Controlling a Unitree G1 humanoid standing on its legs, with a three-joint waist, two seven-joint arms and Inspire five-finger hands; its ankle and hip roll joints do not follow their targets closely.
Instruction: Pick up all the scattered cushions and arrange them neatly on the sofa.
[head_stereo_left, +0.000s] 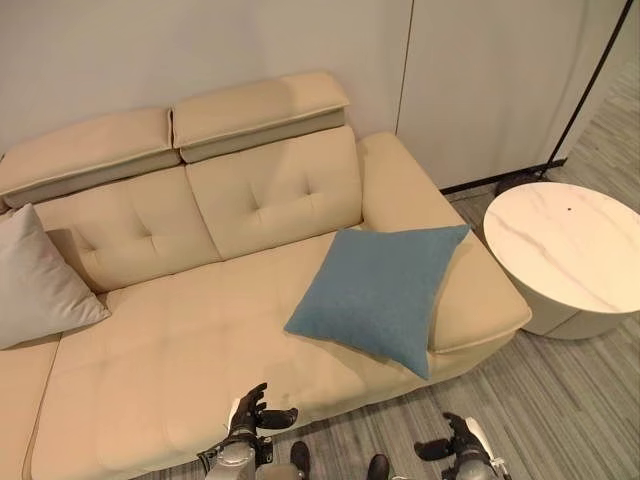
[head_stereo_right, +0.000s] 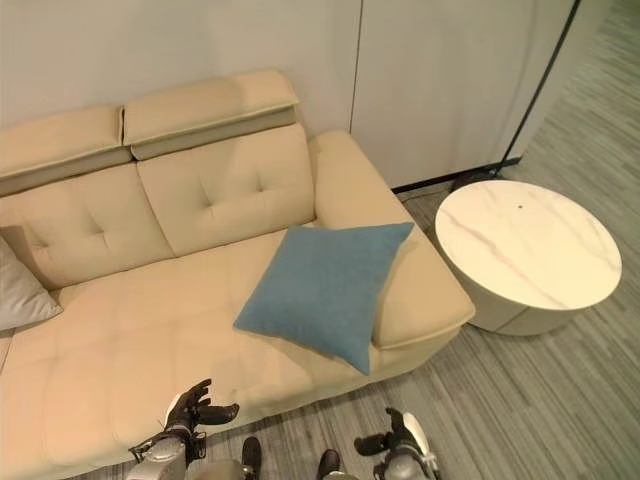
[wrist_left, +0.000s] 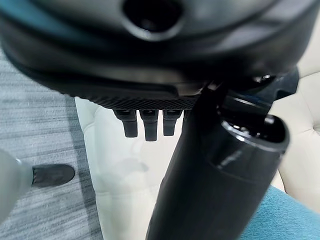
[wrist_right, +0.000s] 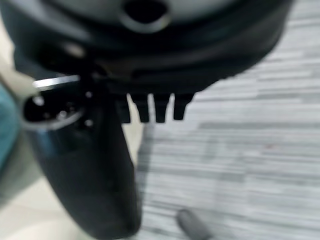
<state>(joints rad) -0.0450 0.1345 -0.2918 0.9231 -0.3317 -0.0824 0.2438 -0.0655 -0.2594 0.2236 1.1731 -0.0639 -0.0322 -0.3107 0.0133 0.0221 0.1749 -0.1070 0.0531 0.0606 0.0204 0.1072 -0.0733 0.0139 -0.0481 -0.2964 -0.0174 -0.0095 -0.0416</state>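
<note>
A blue square cushion (head_stereo_left: 380, 290) leans against the right armrest of the beige sofa (head_stereo_left: 180, 340), one corner hanging over the front edge of the seat. A grey cushion (head_stereo_left: 35, 280) rests against the backrest at the sofa's left end. My left hand (head_stereo_left: 252, 412) hovers just in front of the seat's front edge, fingers straight and thumb spread, holding nothing. My right hand (head_stereo_left: 455, 442) hangs over the floor below the blue cushion, also open and empty. In the left wrist view the blue cushion (wrist_left: 280, 220) shows past the thumb.
A round white marble-look side table (head_stereo_left: 565, 255) stands to the right of the sofa. A black lamp pole (head_stereo_left: 590, 80) rises behind it. Grey striped carpet (head_stereo_left: 560, 400) runs in front of the sofa. A wall and pale panels stand behind.
</note>
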